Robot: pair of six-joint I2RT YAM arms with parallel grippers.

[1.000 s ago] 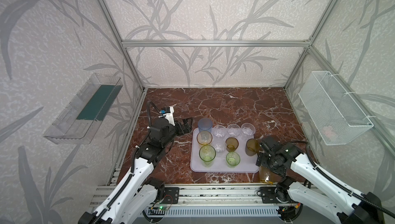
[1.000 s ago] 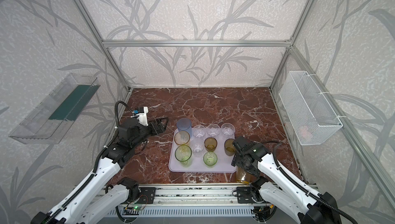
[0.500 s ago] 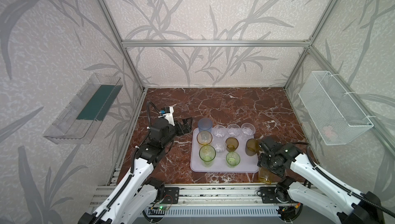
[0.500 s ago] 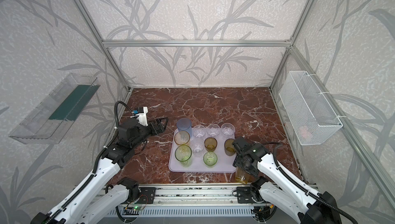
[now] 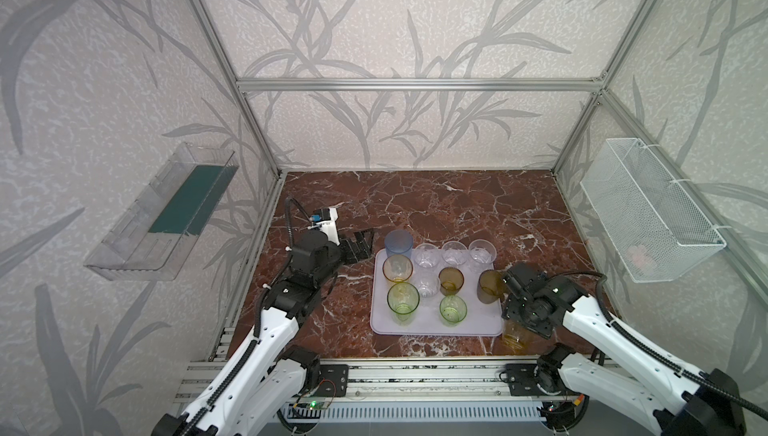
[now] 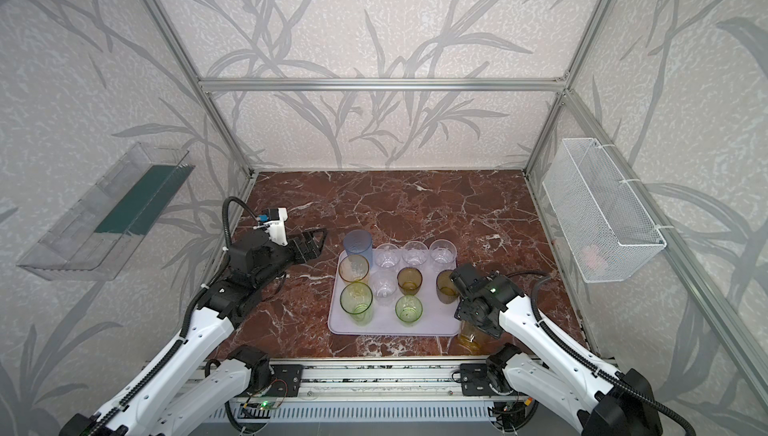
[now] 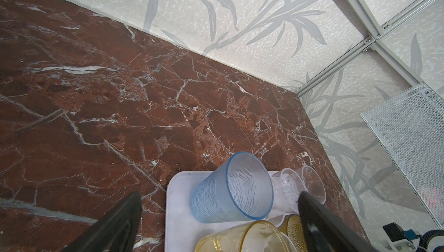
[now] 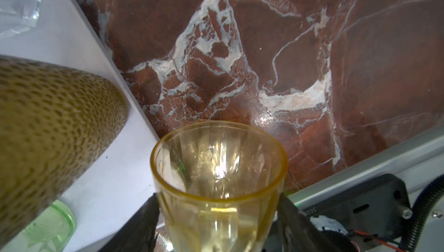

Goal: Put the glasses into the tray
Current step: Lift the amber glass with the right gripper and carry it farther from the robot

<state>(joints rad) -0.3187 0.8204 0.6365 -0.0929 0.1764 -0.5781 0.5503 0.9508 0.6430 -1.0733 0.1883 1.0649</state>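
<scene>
The right gripper (image 8: 217, 200) has moved a little, and its fingers have moved in on the yellow glass (image 5: 514, 335). A second ago they stood wider apart. Now we see one black finger on each side of the glass, low on its wall, and both look to touch it. So we think the gripper is still closing on the glass but has not lifted it yet. The glass looks to stand upright on the table (image 5: 415, 205), close to the front edge, just outside the near right corner of the tray (image 5: 419, 328).

The left gripper (image 7: 219, 194) has not moved. It is wide open and holds nothing. It waits just off the tray's far left corner, beside the blue glass (image 5: 398, 242).

Ten other glasses (image 5: 426, 284) stand on the tray. The yellow one is the only glass we see off it, so we think it is the last. Next it needs a lift and a short trip over the rim. The brown dotted glass (image 8: 48, 123) stands very near, at the tray's right edge, so we must not knock it.
</scene>
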